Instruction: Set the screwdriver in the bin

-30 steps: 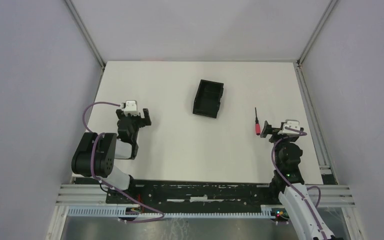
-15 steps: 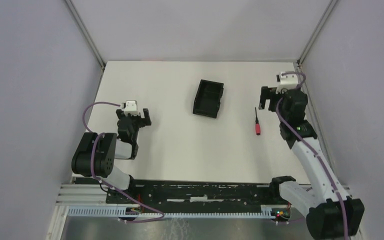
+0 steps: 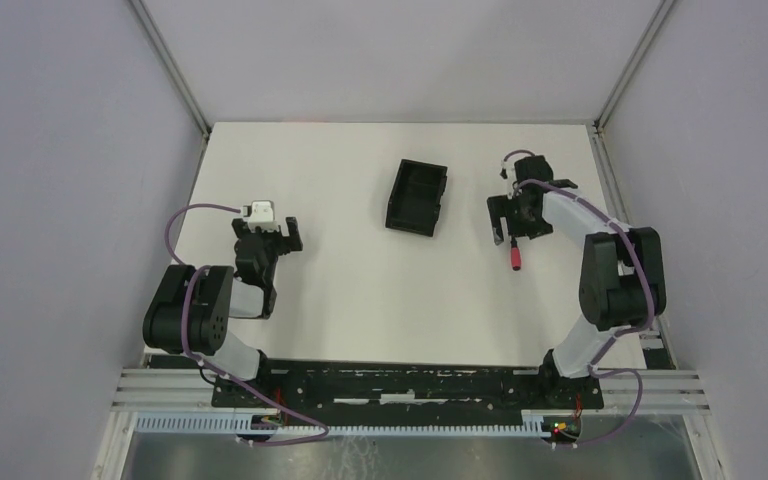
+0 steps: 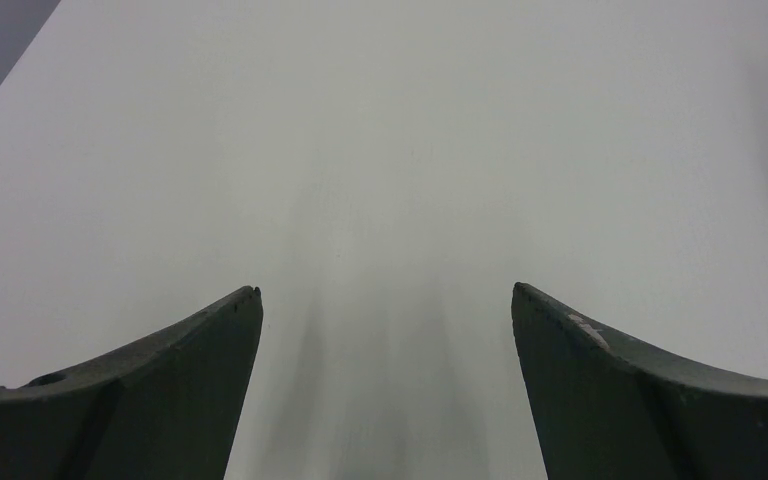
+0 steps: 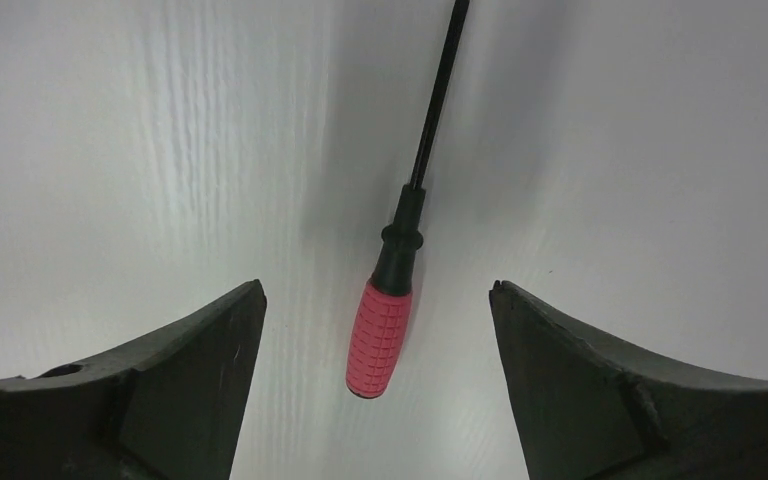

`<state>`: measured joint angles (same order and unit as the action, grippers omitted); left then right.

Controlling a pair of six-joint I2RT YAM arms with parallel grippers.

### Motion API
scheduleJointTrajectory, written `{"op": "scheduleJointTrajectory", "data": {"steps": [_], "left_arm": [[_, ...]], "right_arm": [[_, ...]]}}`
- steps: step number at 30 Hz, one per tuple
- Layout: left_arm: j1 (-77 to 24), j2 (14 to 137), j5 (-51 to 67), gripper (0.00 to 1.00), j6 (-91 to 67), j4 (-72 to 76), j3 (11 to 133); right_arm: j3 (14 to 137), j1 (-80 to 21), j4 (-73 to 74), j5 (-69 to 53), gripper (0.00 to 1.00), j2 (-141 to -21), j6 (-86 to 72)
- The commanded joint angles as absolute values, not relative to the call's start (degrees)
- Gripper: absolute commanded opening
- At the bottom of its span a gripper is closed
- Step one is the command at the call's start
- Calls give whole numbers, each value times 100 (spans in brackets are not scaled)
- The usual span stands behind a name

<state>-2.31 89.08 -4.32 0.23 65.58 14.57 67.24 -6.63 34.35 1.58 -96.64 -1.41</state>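
Observation:
The screwdriver point(image 3: 515, 259), with a red handle and thin black shaft, lies on the white table right of centre. In the right wrist view, the screwdriver point(image 5: 380, 340) lies between my open fingers, handle nearest and shaft pointing away. My right gripper point(image 3: 510, 230) hovers over its shaft, open, and also shows in the right wrist view point(image 5: 376, 287), holding nothing. The black bin point(image 3: 412, 222) stands empty to the left of the screwdriver, mid-table. My left gripper point(image 3: 278, 235) is open and empty at the left, over bare table in the left wrist view point(image 4: 385, 290).
Grey walls and metal frame rails point(image 3: 615, 190) border the white table point(image 3: 340, 280) on three sides. The right arm's links point(image 3: 615, 270) reach along the right edge. The arm bases sit on the rail at the near edge.
The right arm swung from the near right side out to the far right, then left and down over the screwdriver. The left arm, bin and screwdriver have not moved.

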Motion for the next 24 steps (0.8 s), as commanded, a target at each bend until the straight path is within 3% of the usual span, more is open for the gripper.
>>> {"op": "scheduleJointTrajectory", "data": {"steps": [1, 5, 10, 13, 24], "left_arm": [[-202, 8807, -404, 100, -88, 6653, 1456], [-202, 8807, -397, 100, -88, 6653, 1457], [-202, 8807, -397, 100, -88, 6653, 1458], [-202, 8808, -400, 100, -88, 6653, 1454], [-206, 8807, -402, 100, -88, 6653, 1452]], "right_arm": [[6405, -644, 3401, 209, 87, -9925, -225], [6408, -645, 3248, 340, 68, -10377, -211], [6655, -642, 3413, 359, 20, -10691, -219], [6946, -648, 3780, 359, 0, -10570, -188], [9069, -601, 5498, 262, 0, -9968, -444]]}}
